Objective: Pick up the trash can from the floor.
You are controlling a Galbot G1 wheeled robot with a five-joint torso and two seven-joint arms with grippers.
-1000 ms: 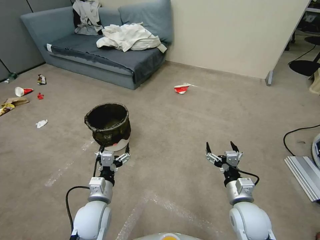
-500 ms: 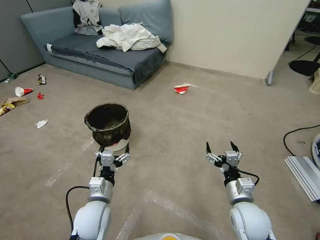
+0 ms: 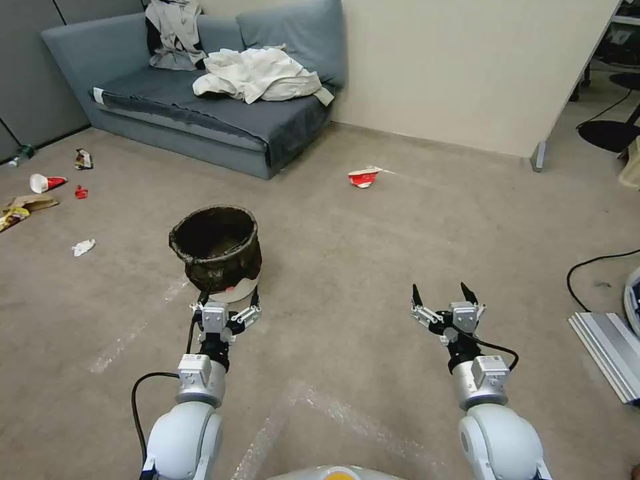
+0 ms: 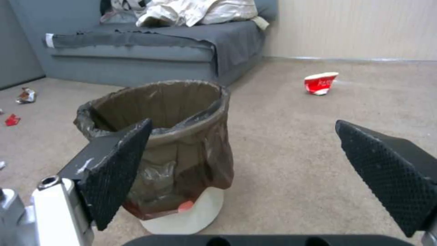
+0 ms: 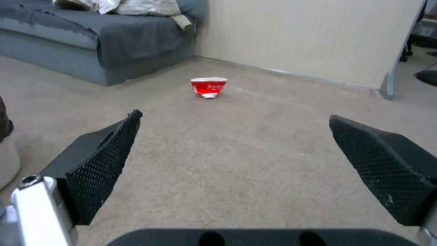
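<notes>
**Two open grippers low over the carpet, bin just ahead of the left one**

Several scraps lie far left on the flat beige-grey short-pile carpet floor (image 3: 373, 240), among them a crushed red-and-white paper cup (image 3: 45, 182) and a crumpled white tissue (image 3: 83, 247). Further right stands the trash can (image 3: 219, 250), a small round white bin, slightly tapered, upright on the floor, its crinkled black-brown plastic liner folded over the rim. Just before it hangs the left gripper (image 3: 227, 301), released, fingers spread wide, apart from the bin. The left wrist view brings out the diamond-knurled black rubber pads (image 4: 116, 169) and the bin's bare white base under the hanging bag (image 4: 180, 160). Behind is a grey-blue fabric sofa (image 3: 200, 100) heaped with rumpled pale cloth. Another crushed red cup (image 3: 364, 177) lies mid-floor; the right wrist view shows it head-on (image 5: 208, 87). On the right, the right gripper (image 3: 445, 298) hovers open, grasping nothing, well apart from the bin.
</notes>
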